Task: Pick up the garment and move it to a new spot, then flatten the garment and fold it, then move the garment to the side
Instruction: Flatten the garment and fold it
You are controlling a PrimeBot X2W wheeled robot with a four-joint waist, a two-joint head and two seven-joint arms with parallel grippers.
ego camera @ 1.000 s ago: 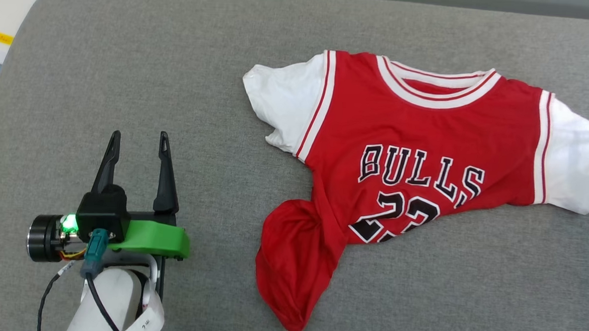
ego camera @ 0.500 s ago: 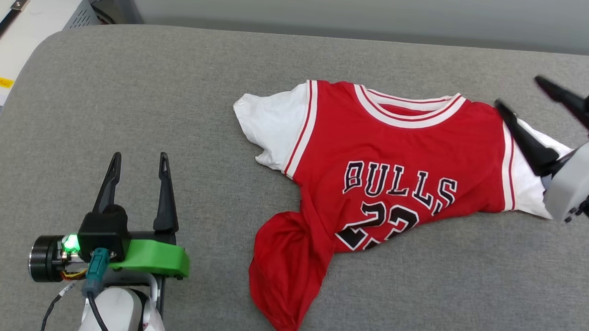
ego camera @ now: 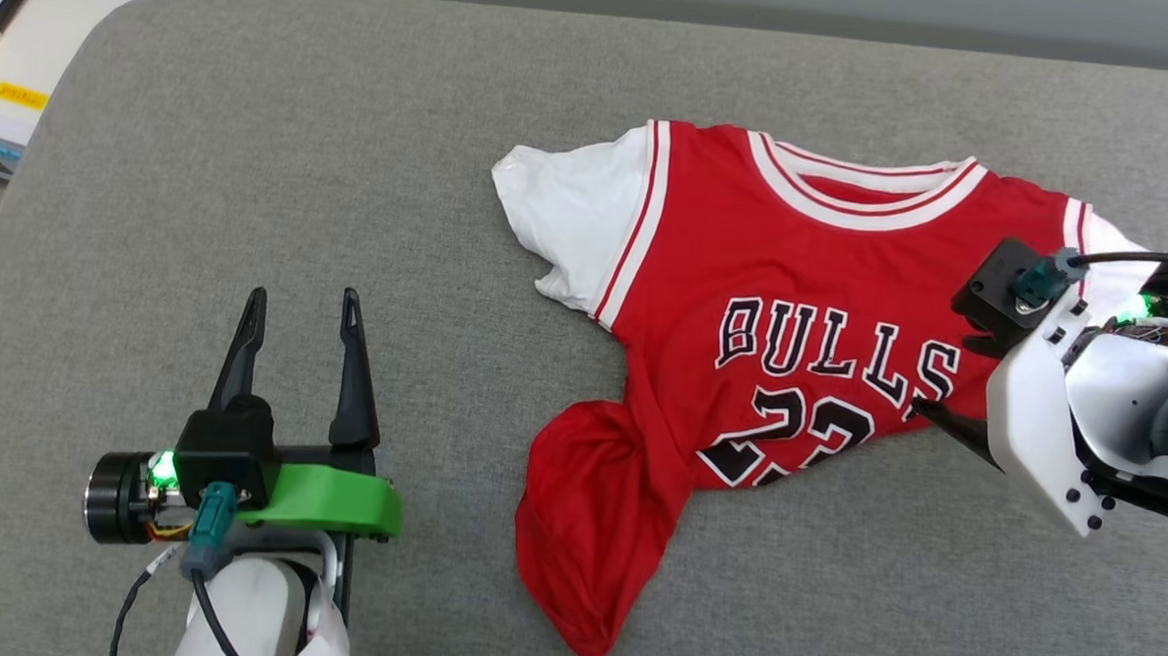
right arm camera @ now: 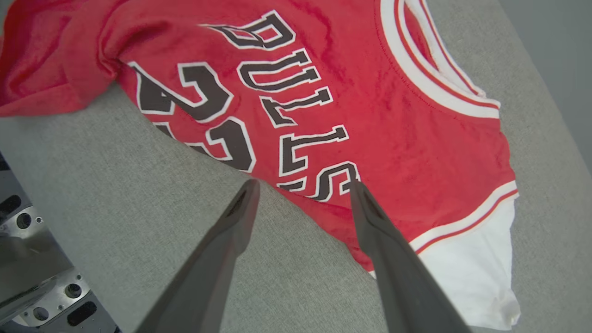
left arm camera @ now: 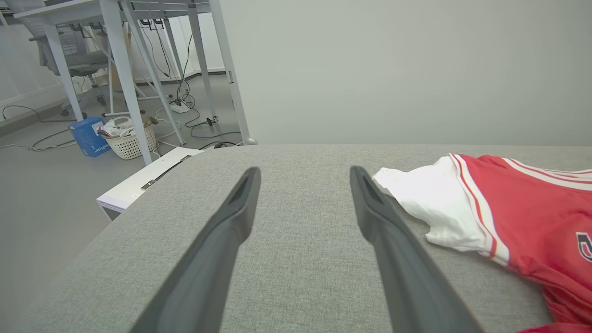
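The grey fabric-covered counter runs beneath both tools and carries nothing but the task's thing. The garment lies on it front up, with its collar on the far side from the tools. It is directly below the right tool and well off to the right of the left tool. It isn't flat: the lower part is twisted into a bunched red tail that trails back toward the robot.

The right tool is released, its jaws spread. It hangs over the garment's lower edge, close to the last letter of the lettering. One finger is above red cloth and the other above bare counter. Neither tip touches the cloth.

The left tool is also released and empty. It sits over bare counter, and the white sleeve is ahead of it and to its right.

This looks like the first step, the pick-up, with no grip made yet. The next move probably calls for the right tool to sink until the edge lies between its fingers, then clench on a good fold of cloth. The left tool would likely need to reach right to the sleeve side so the garment lifts evenly.
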